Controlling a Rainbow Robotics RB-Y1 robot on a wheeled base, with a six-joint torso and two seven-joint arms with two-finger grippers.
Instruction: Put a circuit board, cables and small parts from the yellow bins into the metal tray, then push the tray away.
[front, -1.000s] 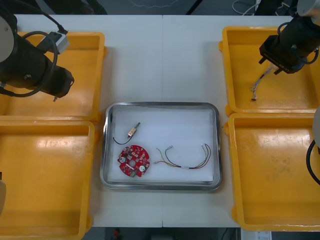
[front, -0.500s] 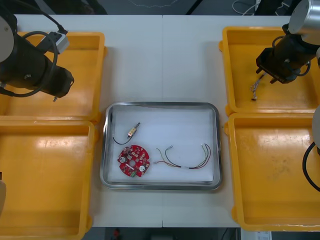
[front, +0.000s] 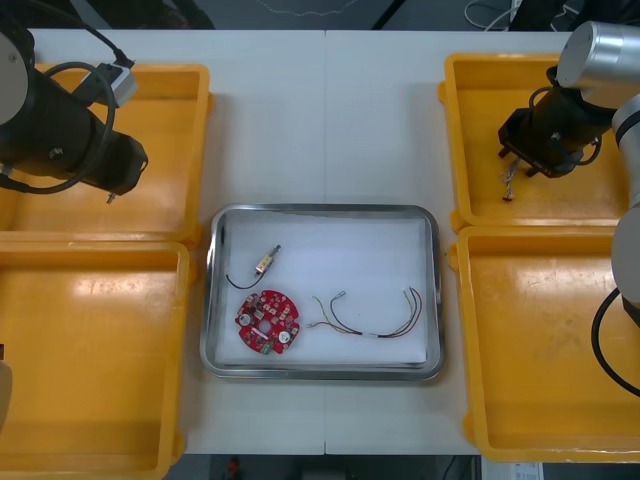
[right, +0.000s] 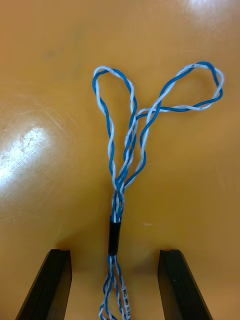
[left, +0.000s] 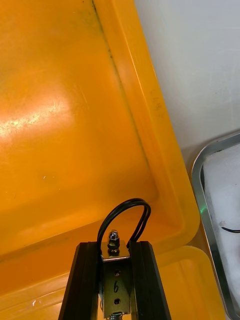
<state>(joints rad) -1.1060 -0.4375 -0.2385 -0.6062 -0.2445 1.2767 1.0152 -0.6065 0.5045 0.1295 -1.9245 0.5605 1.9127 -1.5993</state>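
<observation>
Upper right of the front view: the right gripper (front: 522, 160) hangs over the floor of the upper right yellow bin (front: 470, 90), low above a twisted blue and white cable (right: 120, 185). Its wrist camera shows the jaws apart, one on either side of the cable's black sleeve (right: 114, 237). The cable lies flat on the bin floor, and its two loops spread out beyond the fingertips.

Upper left: the left gripper (left: 115, 246) is over the upper left yellow bin (front: 190, 120), near the corner closest to the tray. Its jaws are clamped on a small metal part (left: 116, 287) (a screw head shows at its top). A short black cable (left: 131, 201) arches in a loop from that part, past the fingertips.

Centre, towards the lower half: the metal tray (front: 207, 300), white inside, sits on the counter (front: 330, 120) between the four bins. In it lie a round red circuit board (front: 268, 322) at lower left and a second small metal part (front: 265, 262) with a thin black lead just above the board. A red and yellow cable (front: 385, 330) is at lower right. The three lie apart from one another.
</observation>
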